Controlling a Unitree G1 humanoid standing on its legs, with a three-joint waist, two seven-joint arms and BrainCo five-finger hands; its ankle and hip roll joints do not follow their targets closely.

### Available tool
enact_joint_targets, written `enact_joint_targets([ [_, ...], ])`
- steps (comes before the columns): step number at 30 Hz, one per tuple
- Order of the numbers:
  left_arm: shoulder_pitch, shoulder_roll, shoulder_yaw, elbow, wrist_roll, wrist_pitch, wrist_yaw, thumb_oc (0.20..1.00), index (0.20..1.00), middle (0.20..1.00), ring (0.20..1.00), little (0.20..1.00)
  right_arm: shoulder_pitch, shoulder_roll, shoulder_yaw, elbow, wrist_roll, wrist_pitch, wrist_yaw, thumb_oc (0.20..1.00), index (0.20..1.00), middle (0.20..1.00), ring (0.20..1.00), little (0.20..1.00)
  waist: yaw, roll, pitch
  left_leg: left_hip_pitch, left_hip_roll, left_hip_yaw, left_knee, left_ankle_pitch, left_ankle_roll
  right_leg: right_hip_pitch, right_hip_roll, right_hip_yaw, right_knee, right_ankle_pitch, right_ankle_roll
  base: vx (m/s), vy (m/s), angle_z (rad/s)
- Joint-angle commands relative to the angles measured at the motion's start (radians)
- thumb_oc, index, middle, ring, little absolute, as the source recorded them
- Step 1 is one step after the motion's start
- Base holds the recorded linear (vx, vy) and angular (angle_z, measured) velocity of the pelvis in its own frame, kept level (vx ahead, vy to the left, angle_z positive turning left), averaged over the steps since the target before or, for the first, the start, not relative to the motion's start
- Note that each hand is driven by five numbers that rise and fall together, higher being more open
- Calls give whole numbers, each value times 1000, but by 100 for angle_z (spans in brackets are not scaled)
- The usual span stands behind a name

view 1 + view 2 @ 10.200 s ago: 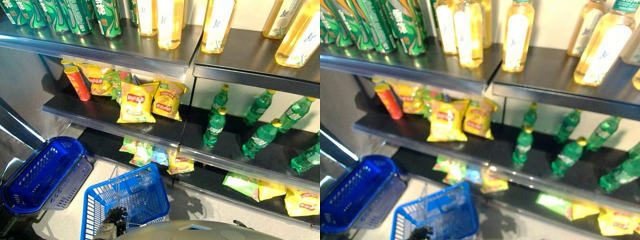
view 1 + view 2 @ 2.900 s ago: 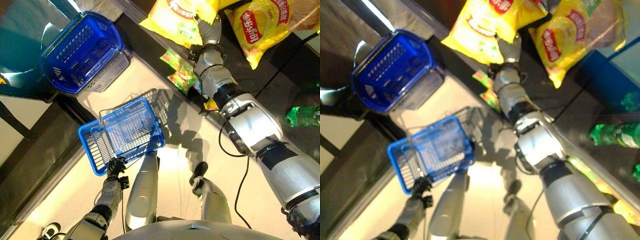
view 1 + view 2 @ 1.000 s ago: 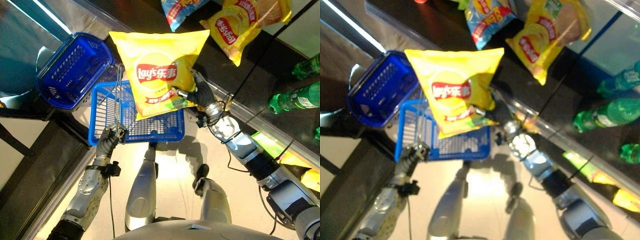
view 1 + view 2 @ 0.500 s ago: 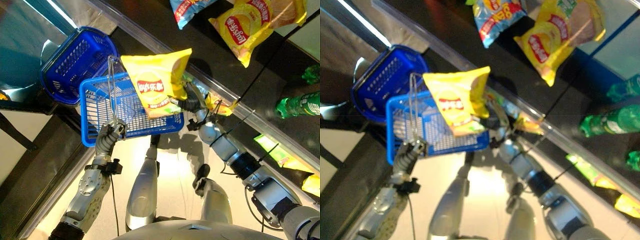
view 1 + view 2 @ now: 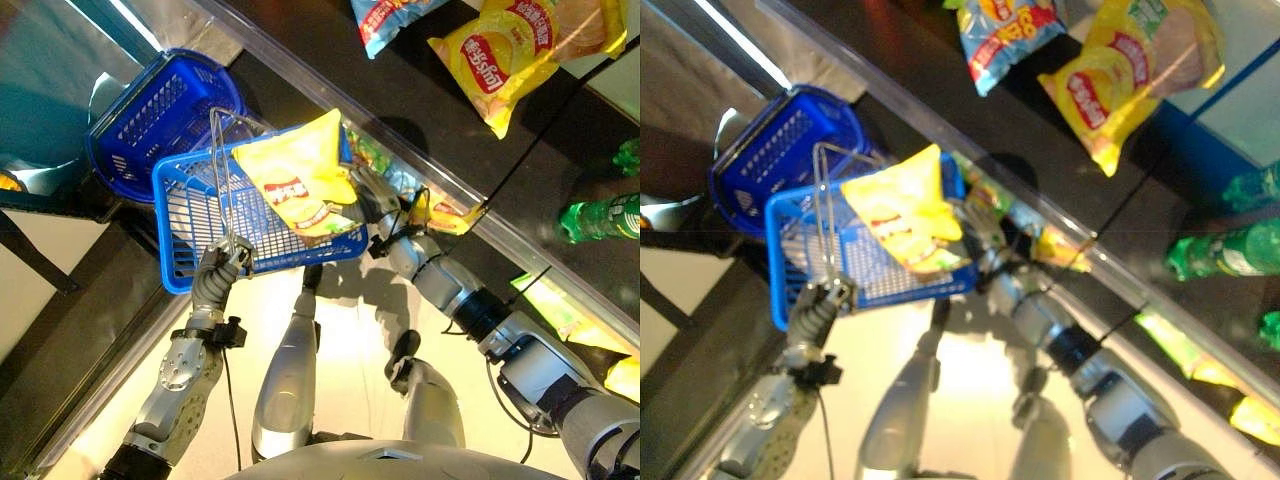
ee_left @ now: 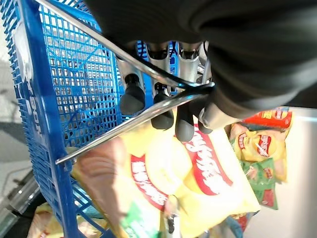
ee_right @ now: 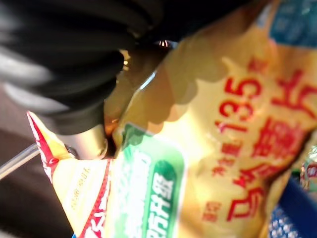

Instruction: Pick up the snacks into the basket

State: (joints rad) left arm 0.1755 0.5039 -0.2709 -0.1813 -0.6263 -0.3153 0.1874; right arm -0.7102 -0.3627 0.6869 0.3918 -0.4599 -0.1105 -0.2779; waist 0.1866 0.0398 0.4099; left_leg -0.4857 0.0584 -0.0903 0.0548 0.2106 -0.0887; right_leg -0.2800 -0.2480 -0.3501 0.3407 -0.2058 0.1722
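chip bag (image 5: 298, 180) now held over basket (image 5: 190, 205) | right hand (image 5: 368, 196) pinching it

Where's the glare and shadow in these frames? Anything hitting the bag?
Left eye view: hard glare on the floor and along the shelf rail. Right wrist view: the right hand throws shadow across the chip bag it pinches. Left wrist view: the left hand, curled on the basket handle, is backlit and dark.
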Motion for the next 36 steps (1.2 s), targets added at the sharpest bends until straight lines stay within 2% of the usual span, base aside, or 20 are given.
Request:
enact_joint_targets([
  [1,-115,-15,73,-314,-19,-134,-76,200,200,200,200,200,-112,8,54,-7,36,-49,62,200,200,200,200,200,27,-7,-1,75,-34,-39,-16,-95,76,-83,31,-24,-62,233,-4,0,0,0],
  [6,-120,-8,82,-314,-24,-116,-98,200,200,200,200,200,-187,40,119,30,75,-58,141,200,200,200,200,200,37,-10,-2,80,-36,-42,-24,-93,74,-79,32,-27,-65,233,-3,9,2,4],
  [14,-141,25,71,-334,-50,-100,-159,200,200,200,200,200,-275,107,186,133,48,-53,198,200,200,200,200,200,57,-10,-3,85,-39,-47,-29,-96,74,-77,28,-31,-62,232,0,10,2,4],
  [18,-156,29,56,-344,-70,-100,-177,200,200,200,200,200,-284,149,207,224,22,-46,203,200,200,200,200,200,64,-11,-4,88,-42,-51,-31,-96,75,-71,28,-34,-65,231,-1,0,0,0],
  [27,-189,12,-11,-329,-78,-87,-213,200,200,200,200,200,-262,285,270,558,-191,-7,179,200,200,200,200,200,82,13,-6,89,-48,-66,-36,-96,78,-67,24,-43,-61,229,-2,0,0,0],
  [36,-200,-5,-32,-316,-73,-79,-217,200,200,200,200,200,-212,325,253,687,-277,29,141,200,200,200,200,200,84,23,-10,96,-50,-69,-43,-95,79,-58,23,-47,-65,229,1,8,8,3],
])
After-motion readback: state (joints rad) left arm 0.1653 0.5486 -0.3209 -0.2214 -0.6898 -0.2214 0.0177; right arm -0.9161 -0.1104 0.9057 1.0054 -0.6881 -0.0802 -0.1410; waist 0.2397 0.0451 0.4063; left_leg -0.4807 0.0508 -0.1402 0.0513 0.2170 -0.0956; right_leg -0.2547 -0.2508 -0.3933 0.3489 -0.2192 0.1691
